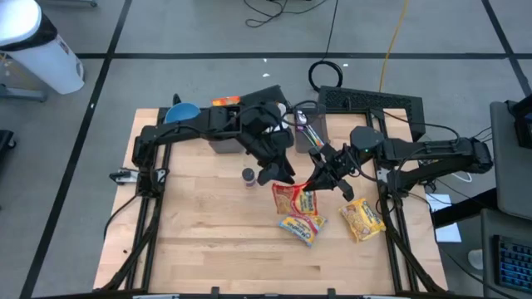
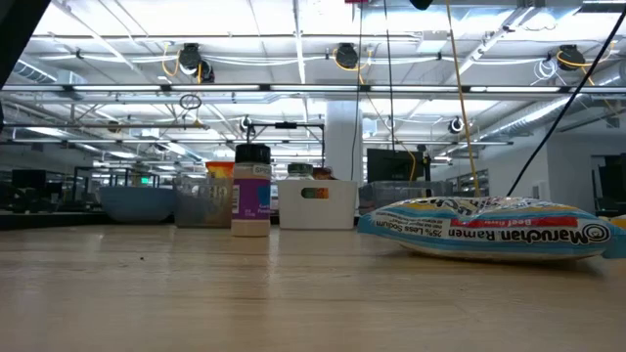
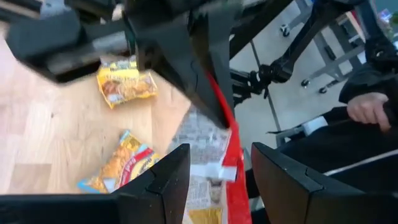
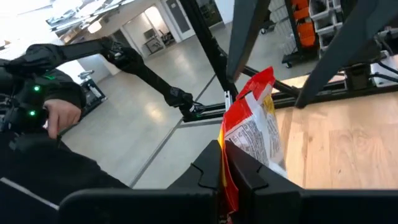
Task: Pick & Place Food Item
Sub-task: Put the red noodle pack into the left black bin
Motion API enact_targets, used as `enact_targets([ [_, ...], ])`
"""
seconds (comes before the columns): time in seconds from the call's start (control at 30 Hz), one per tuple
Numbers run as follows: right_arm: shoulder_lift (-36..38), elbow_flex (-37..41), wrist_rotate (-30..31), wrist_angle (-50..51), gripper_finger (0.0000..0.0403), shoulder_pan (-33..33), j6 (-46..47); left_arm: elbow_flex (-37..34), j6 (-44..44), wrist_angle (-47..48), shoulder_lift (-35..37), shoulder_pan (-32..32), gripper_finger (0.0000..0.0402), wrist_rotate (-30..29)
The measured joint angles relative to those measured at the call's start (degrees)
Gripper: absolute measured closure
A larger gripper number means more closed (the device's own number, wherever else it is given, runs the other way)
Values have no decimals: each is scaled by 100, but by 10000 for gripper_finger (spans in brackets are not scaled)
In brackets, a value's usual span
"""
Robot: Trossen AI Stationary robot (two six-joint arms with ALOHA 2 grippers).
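High view: right claw (image 1: 313,184) clamped on red ramen packet (image 1: 288,199), left claw (image 1: 278,174) apart beside it.

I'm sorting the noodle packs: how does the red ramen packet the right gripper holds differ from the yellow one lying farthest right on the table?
The red ramen packet hangs pinched by its edge in the shut right gripper, with the left gripper open around it; the yellow ramen packet lies flat on the wooden table, untouched. One is mostly red, the other yellow. Both are printed plastic noodle packs.
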State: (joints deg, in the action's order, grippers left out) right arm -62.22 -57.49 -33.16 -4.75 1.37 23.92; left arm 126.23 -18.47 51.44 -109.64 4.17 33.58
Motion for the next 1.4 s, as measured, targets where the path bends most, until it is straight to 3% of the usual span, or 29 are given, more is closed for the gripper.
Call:
enact_targets([
  [0.57, 42, 0, -9, -61, 403, 275, -64, 2, 161, 206, 8, -155, 225, -505],
  [1.03, 42, 0, -25, -95, 403, 271, -105, 0, 34, 178, -232, -154, 227, -513],
  [1.4, 42, 0, -158, -62, 403, 273, -125, -2, -12, 93, -232, -91, 298, -313],
])
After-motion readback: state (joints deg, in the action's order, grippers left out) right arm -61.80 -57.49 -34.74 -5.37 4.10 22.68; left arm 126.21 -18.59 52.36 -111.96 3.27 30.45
